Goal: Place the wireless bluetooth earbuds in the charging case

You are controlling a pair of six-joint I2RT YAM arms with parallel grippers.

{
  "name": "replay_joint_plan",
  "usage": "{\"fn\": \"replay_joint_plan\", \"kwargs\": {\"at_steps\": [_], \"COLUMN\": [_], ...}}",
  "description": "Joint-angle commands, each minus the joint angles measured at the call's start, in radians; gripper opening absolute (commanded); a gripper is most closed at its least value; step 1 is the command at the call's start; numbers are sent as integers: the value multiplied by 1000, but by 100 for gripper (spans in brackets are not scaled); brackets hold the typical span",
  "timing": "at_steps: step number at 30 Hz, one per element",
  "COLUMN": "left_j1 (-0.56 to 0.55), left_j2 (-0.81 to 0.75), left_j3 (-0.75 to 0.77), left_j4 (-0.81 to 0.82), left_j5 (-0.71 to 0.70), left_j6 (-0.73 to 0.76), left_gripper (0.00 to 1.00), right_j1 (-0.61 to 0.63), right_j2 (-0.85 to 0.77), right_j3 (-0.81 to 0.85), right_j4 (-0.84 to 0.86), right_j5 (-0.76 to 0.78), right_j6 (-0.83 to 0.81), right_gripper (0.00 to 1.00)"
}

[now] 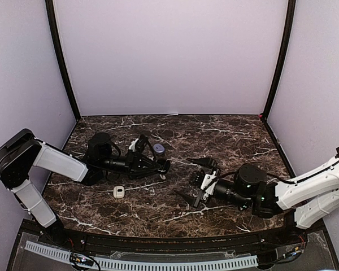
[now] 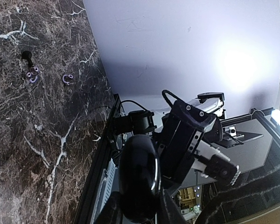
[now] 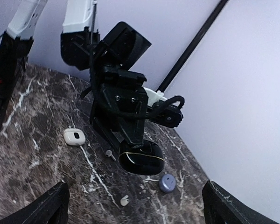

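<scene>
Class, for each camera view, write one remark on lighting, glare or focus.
Top external: even light, shadows barely show on the dark marble table. Left wrist: a glare patch washes out the lilac wall; the black charging case near the lens looks soft. Right wrist: the right gripper's fingers are dark silhouettes at the bottom corners.

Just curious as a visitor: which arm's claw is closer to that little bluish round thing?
Left. The left gripper, shut on a black case, sits right beside the bluish disc, on its near side; the right gripper stands open, farther off to the right.
</scene>
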Motion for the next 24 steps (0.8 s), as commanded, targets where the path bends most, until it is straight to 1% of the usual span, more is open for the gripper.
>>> {"fn": "replay_joint_plan", "kwargs": {"at_steps": [1,4,6,7,8,10,12,15,18,24], "left_j1": [7,6,8,7,7,5,4,-13,-39,-68], "left_j2": [-52,-66,-75,-78,-80,-81,-79,-73,-59,-30], "left_j3": [16,8,2,-2,-5,-16,-25,-33,-33,-34], "left_j4": [-24,-48,-55,-54,-49,-34,-18,12,37,95], "left_j5": [-1,-19,-32,-38,-42,-51,-61,-85,-107,-120], "left_j6": [83,128,154,166,176,196,213,239,266,293], "left_gripper": [18,18,18,18,18,18,18,18,18,18], "right_j1": [-22,-74,-110,-128,-141,-159,-168,-176,-181,-199], "right_j2": [-94,-128,-132,-132,-132,-128,-115,-83,-27,58], "right_j3": [25,76,102,110,110,96,84,96,115,103], "right_j4": [-88,-211,-260,-267,-265,-225,-175,-166,-158,-5], "right_j5": [-7,-95,-181,-208,-229,-289,-337,-359,-384,-429], "right_j6": [416,636,752,815,875,984,1071,1157,1188,1292], "right_gripper": [100,100,100,99,97,89,86,81,79,73]}}
